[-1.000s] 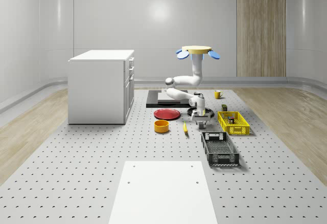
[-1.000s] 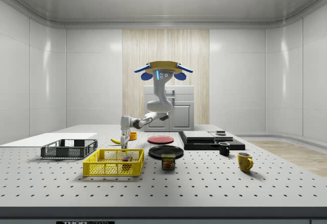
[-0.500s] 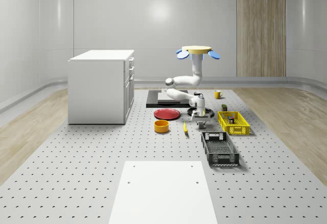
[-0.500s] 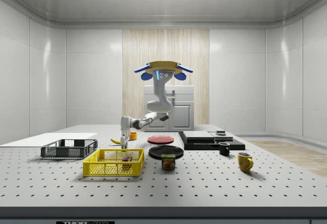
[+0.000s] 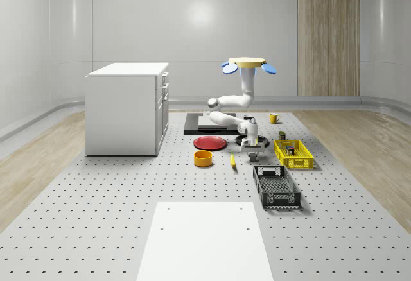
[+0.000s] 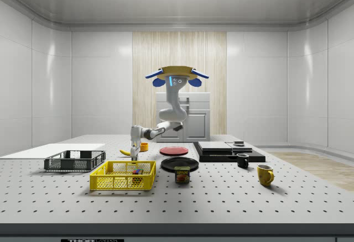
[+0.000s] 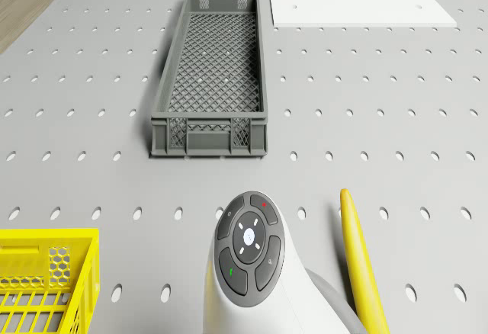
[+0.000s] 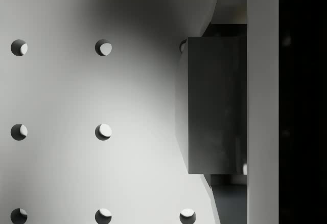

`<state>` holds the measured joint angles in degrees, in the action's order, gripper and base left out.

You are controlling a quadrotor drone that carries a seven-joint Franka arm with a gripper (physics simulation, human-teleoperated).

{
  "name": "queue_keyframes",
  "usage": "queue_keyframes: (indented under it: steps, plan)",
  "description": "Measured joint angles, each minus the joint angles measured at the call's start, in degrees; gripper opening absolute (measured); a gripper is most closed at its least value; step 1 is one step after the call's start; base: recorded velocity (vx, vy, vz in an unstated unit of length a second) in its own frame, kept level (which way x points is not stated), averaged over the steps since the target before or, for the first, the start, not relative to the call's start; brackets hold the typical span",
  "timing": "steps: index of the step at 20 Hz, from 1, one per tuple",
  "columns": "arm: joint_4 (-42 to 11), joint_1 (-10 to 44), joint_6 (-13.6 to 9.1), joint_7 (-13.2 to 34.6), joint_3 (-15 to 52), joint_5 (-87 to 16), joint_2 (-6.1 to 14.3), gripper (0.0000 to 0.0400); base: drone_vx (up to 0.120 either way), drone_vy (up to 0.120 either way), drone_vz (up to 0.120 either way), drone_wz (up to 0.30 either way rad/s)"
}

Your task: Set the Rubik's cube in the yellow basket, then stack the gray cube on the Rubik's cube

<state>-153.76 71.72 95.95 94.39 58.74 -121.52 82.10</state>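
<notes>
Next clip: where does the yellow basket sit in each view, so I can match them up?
Whole-scene view: the yellow basket is right of centre, just behind the gray crate.
Side view: left of centre in the foreground, to the right of the crate.
Drone view: one corner of it, across bare table from the crate.
Shared landmark: the gray crate.
</notes>
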Motion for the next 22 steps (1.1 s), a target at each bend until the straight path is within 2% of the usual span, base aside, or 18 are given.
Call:
queue_keyframes:
  steps: [1, 10, 11, 18, 22]
  plan:
    - [-0.3, -0.1, -0.3, 0.0, 0.4, 0.3, 0.0, 0.0252, 0.0, 0.0, 0.0, 0.0]
    - [-2.2, -1.1, -2.3, 0.0, 3.8, 3.4, 0.2, 0.025, 0.0, 0.0, 0.12, 0.0]
    - [-2.3, -1.2, -2.4, 0.0, 3.9, 3.5, 0.2, 0.025, -0.12, 0.04, 0.12, 0.0]
    - [-2.6, -1.3, -2.7, 0.0, 4.4, 3.9, 0.1, 0.025, -0.12, 0.12, 0.12, 0.0]
    - [-2.6, -1.3, -2.8, 0.0, 4.5, 4.0, 0.1, 0.025, -0.04, 0.12, 0.02, 0.0]
